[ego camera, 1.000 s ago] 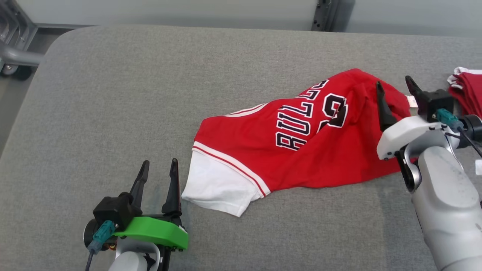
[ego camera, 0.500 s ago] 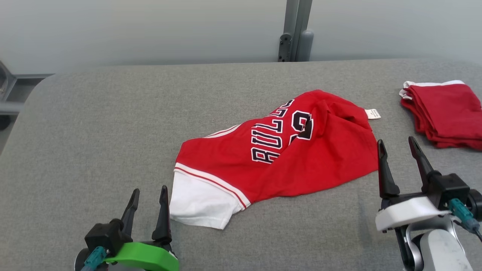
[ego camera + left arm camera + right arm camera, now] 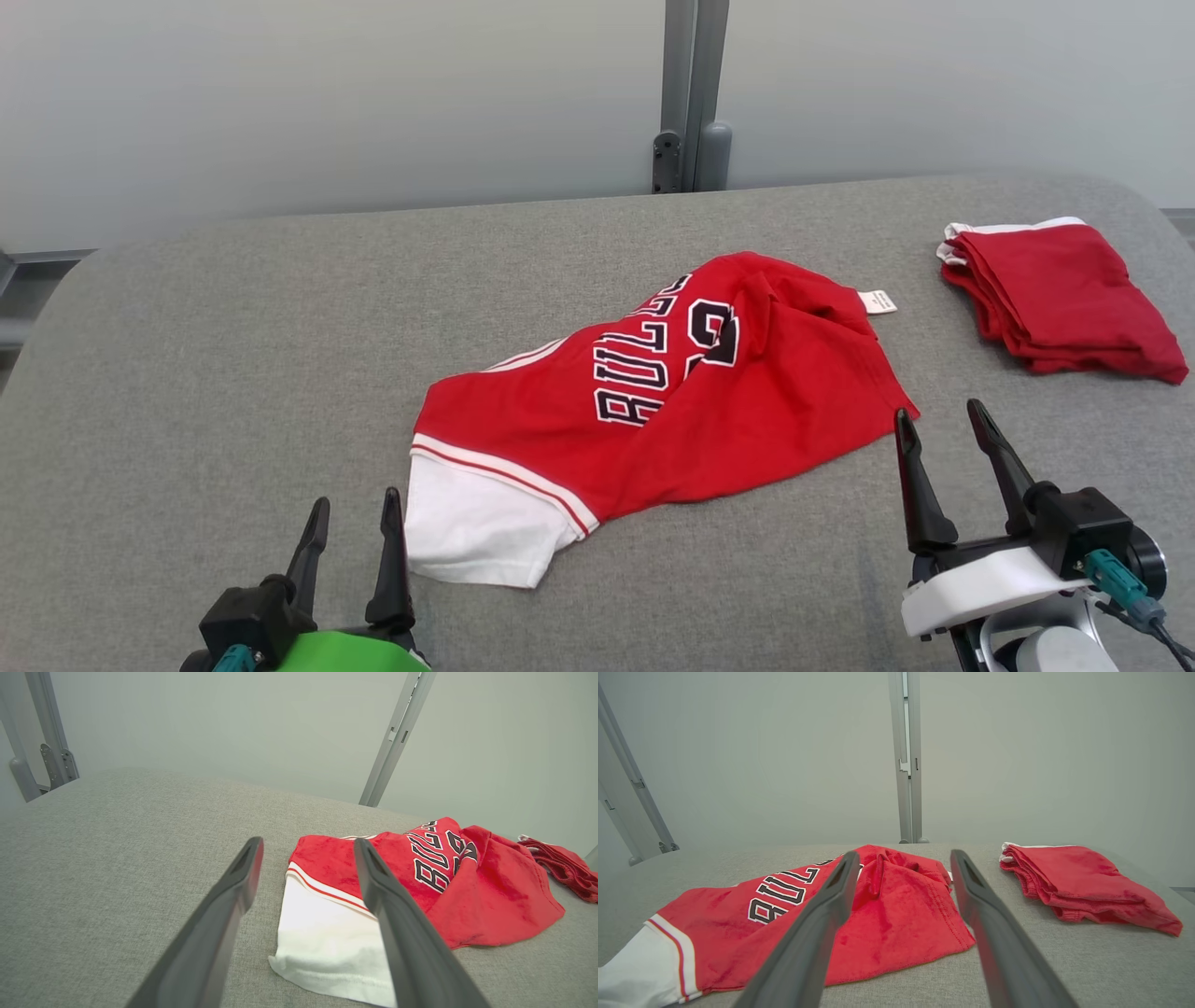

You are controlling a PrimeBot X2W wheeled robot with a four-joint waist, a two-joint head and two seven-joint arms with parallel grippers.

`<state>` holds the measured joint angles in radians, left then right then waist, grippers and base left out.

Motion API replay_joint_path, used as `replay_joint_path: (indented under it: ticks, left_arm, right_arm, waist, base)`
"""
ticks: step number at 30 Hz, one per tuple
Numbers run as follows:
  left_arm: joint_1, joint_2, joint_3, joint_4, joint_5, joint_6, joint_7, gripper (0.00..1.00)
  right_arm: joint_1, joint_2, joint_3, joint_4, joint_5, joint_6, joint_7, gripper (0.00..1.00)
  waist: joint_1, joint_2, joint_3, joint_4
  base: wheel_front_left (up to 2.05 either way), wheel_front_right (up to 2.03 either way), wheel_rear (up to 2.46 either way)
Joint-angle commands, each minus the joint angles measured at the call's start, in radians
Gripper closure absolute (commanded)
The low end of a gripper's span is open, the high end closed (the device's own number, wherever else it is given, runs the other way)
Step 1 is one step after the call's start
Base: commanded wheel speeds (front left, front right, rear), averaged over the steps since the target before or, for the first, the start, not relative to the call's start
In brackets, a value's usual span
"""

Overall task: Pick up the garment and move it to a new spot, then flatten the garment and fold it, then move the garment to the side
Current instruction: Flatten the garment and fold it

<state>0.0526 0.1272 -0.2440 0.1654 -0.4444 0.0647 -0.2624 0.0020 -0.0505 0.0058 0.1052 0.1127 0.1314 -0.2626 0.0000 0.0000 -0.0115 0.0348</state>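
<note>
Head view: both pincers spread wide, both empty; jersey loose mid-table

Nearest, at bottom edge: L gripper (image 3: 356, 499) at near left, above a green housing (image 3: 345, 651). Its fingers (image 3: 224, 914) point far-ward and stand fully apart, w/ nothing btwn them. Its right tip is just beside the white sleeve (image 3: 476, 527); can't tell if it touches.

R gripper (image 3: 938, 409) at near right, on a white housing (image 3: 980, 590). Jaws just as wide, no hold on anything. Its left tip is just beside the garment's right hem corner, w/ no cloth btwn the fingers.

Mid-table: garment (image 3: 747, 439), a red jersey w/ dark, white-edged lettering, lies crumpled, not flat. It runs from near left to far right. The white sleeve w/ red-and-white trim is its nearest part. Cloth bunches into a ridge toward the far end. A small white tag (image 3: 878, 301) sticks out at its far right edge.

Farther right: folded stack (image 3: 1055, 289) of red cloth w/ a white edge, well apart from the jersey, near the right edge of the grey fabric table (image 3: 233, 373).

Beyond the far edge: pale wall (image 3: 327, 103) and a grey upright post (image 3: 686, 93) w/ a bracket low on it.
</note>
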Motion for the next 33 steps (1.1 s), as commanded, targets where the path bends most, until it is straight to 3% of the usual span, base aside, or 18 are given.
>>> replay_joint_path:
  ticks: [1,10,19,33]
  left_arm:
    - [0.012,-0.004,0.005,0.001,0.008,-0.007,-0.003,0.0]
    - [0.026,-0.011,0.018,0.032,0.017,-0.022,0.0,0.0]
    - [0.064,0.032,0.006,0.142,-0.015,-0.048,0.076,0.0]
    - [-0.107,0.002,-0.017,0.367,-0.019,-0.1,0.036,0.0]
  right_arm:
    - [0.015,-0.001,0.001,0.004,0.005,-0.002,-0.003,0.0]
    - [0.013,-0.001,0.008,0.009,0.008,-0.002,-0.003,0.0]
    - [0.007,0.0,-0.001,0.014,-0.002,-0.002,-0.003,0.0]
    - [-0.035,-0.001,0.005,0.023,-0.022,-0.002,-0.003,0.0]
  waist:
    - [0.0,0.0,-0.001,0.001]
    - [0.0,0.0,0.001,0.003]
    - [0.0,0.0,0.021,-0.009]
    - [0.0,0.0,0.085,-0.052]
  base:
    - [0.0,0.0,0.0]
    - [0.0,0.0,0.0]
    - [0.0,0.0,0.0]
    - [0.0,0.0,0.0]
